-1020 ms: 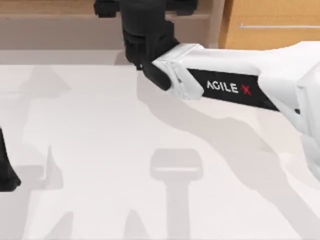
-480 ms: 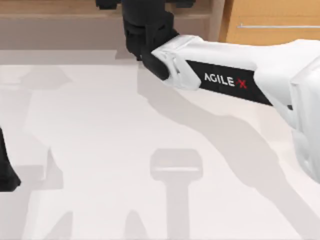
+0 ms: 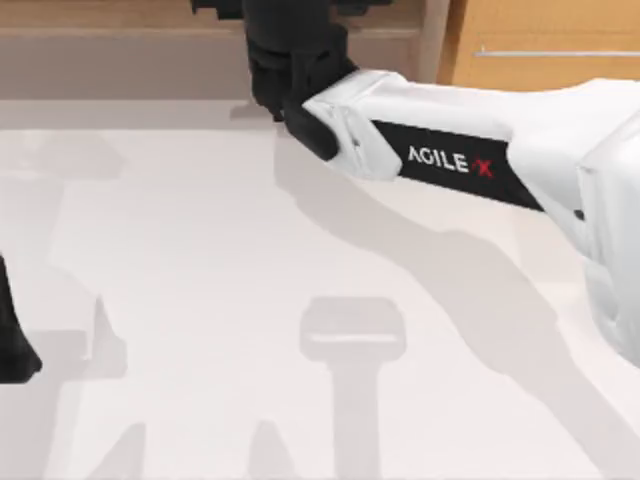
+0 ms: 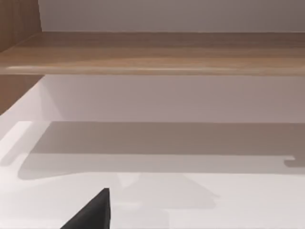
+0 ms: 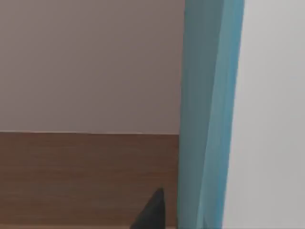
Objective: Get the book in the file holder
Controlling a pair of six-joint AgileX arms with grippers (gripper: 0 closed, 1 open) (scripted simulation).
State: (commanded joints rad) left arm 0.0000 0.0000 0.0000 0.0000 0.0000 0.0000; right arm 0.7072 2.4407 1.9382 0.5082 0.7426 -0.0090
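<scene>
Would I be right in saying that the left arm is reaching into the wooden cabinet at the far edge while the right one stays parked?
Not quite: the top view shows the right arm reaching into the wooden cabinet, while the left arm is parked at the table's left edge.

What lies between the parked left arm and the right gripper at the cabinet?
In the top view, bare white table with shadows alone lies between the left arm at the left edge and the right gripper reaching into the wooden cabinet.
</scene>
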